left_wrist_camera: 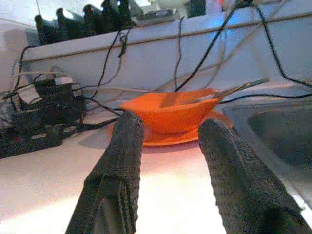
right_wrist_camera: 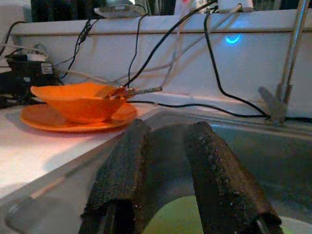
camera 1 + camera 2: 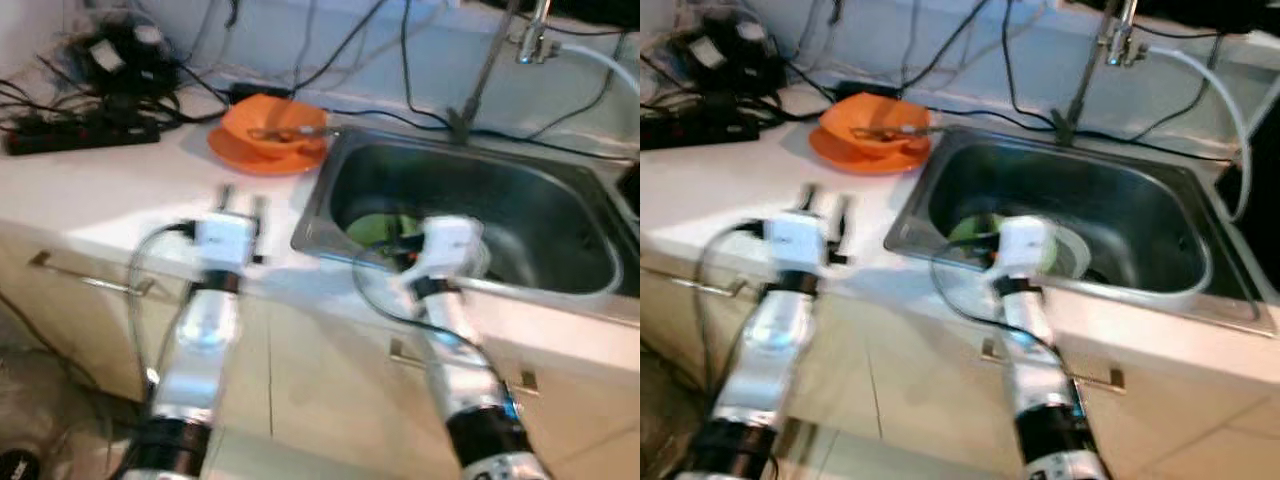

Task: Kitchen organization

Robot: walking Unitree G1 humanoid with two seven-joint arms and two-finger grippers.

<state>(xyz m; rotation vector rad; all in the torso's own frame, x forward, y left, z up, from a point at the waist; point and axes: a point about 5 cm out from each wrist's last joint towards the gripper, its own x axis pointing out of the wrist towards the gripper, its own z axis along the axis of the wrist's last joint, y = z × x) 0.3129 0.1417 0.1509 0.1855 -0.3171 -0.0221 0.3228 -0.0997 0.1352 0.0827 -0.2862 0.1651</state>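
Dishes still unsorted: orange bowl with a utensil sits on its orange plate on the counter, green plate lies in the sink.
Left gripper hovers over the counter at 6 o'clock of the bowl, jaws spread, empty; right gripper at the sink's near rim, jaws slightly apart, empty. Head views show the faucet and a pale dish beside the green plate; left wrist view shows the utensil's handle.

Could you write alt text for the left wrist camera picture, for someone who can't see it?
Two black fingers of the left gripper, spread apart, reach over a white counter toward an orange bowl on an orange plate. A utensil rests in the bowl; black cables lie behind.
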